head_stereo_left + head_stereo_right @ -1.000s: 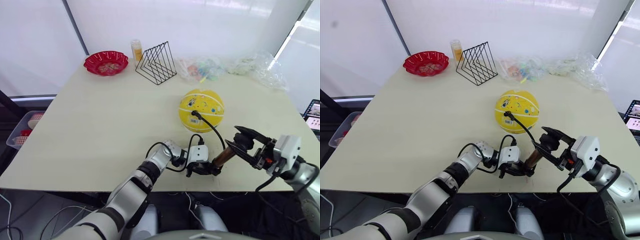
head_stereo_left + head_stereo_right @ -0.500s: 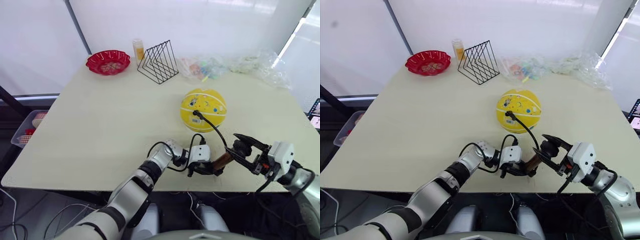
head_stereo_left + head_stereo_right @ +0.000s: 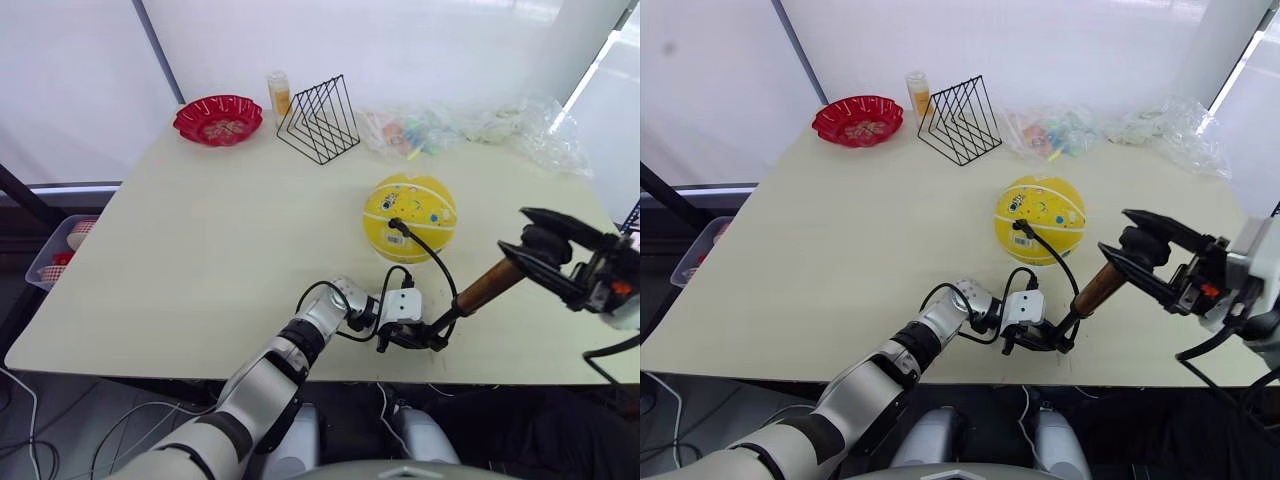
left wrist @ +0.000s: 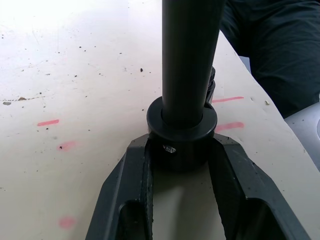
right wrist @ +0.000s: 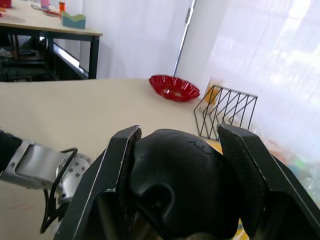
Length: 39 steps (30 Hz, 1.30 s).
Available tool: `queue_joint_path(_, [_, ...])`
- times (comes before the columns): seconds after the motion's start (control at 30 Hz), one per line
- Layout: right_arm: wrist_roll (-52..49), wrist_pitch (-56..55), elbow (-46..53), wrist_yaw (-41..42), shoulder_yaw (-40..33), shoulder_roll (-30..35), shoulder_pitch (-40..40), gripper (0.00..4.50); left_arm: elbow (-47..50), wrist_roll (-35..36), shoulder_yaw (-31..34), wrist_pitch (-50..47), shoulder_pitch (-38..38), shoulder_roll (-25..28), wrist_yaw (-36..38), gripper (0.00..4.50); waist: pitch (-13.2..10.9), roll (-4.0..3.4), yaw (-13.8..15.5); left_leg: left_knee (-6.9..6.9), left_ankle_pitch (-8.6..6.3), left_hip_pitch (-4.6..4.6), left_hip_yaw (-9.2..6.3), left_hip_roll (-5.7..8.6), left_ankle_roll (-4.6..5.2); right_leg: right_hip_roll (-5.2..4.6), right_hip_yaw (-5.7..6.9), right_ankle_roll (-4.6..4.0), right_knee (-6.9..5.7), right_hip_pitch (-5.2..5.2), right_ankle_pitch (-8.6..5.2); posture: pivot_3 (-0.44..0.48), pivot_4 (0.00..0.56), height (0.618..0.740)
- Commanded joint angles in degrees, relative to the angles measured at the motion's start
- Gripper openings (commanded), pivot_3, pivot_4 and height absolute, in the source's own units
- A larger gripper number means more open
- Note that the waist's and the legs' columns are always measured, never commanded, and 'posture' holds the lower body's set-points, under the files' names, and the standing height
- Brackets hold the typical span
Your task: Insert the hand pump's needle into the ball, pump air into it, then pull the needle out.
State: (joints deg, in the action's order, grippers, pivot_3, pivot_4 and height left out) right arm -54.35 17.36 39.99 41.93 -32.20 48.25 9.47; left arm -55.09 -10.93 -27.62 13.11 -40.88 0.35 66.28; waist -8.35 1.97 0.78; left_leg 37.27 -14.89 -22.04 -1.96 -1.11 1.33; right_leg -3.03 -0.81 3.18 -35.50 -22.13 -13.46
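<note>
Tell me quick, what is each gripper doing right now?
Left gripper: shut on the hand pump, at its base.
Right gripper: shut on the pump's black T-handle.

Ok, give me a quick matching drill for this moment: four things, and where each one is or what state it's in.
Things:
1. left gripper
2. right gripper
3. needle
4. red bowl

States:
A. in the yellow ball
B. far left corner of the table
C. shut on the hand pump base
D. shut on the T-handle

Pairs: 1-C, 2-D, 3-A, 4-B
</note>
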Motion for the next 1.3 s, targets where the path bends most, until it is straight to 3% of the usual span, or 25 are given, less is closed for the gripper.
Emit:
queue_joint_path(0.03, [-3.47, 0.72, 1.94, -1.07, -4.16, 0.94, -1.89, 1.94, -7.03, -4.71, -2.85, -3.80, 2.67, 2.69, -1.07, 1.10, -0.01, 0.01, -0.02, 0.00, 0.00, 0.00, 0.00, 0.00, 0.00, 0.00, 0.00, 0.00, 0.00, 0.00, 0.00, 0.000, 0.150, 0.740])
queue_joint_path(0.3, [3.22, 1.67, 1.56, 0.82, 2.92, -1.87, 1.82, 1.94, -6.73, -4.43, -2.68, -4.13, 2.81, 2.48, -0.89, 1.10, 0.04, 0.08, -0.03, 0.00, 0.00, 0.01, -0.02, 0.00, 0.00, 0.05, -0.10, 0.00, 0.00, 0.01, 0.00, 0.000, 0.150, 0.740])
queue_joint_path(0.6, [20.47, -7.21, -6.35, 2.44, 19.49, -11.27, 5.92, 1.94, -5.98, -4.16, -2.40, -4.35, 3.24, 3.29, -0.85, 1.10, 0.54, 0.50, -0.55, -0.03, -0.01, 0.22, -0.04, -0.16, -0.01, -0.02, -0.13, -0.02, -0.01, 0.12, -0.01, 0.000, 0.150, 0.740])
queue_joint_path(0.9, [31.78, -15.96, -16.20, 3.19, 29.31, -15.91, 6.18, 1.94, -5.50, -3.81, -2.10, -4.27, 3.36, 3.53, -0.86, 1.10, 0.79, 0.53, -0.84, -0.11, -0.01, 0.28, -0.14, -0.20, -0.02, -0.07, -0.04, -0.11, -0.01, 0.15, -0.06, 0.000, 0.150, 0.740])
queue_joint_path(1.3, [37.24, -22.87, -23.40, 3.56, 34.65, -18.97, 4.06, 1.94, -4.36, -2.00, -0.38, -3.28, 3.58, 3.64, -0.66, 1.10, 0.82, 0.51, -1.50, -0.11, -0.01, 0.31, -0.12, -0.19, -0.01, -0.04, -0.05, -0.10, -0.02, 0.18, -0.05, 0.000, 0.150, 0.740])
